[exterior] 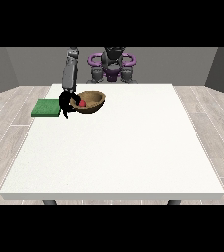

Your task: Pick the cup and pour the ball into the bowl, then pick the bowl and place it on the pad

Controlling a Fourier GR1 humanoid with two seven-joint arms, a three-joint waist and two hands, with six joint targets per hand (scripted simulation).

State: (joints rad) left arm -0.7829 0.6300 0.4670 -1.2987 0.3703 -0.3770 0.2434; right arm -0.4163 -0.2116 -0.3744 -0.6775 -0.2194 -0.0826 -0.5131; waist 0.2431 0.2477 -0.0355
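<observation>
Round brown bowl (91, 101), wood-toned, tilted, just right of the flat green square pad (46, 108), with a red ball (82, 104) inside. Black hand (66, 102) at the view's left grasps its left rim. The pad sits on the smooth white table (119, 152).

The setting is a bare test room rather than a home or kitchen, indicated by plain grey walls (15, 66), a pale plank floor (8, 123), a large white table (119, 147) filling the middle, and a robot (111, 64) stationed behind the table.
</observation>
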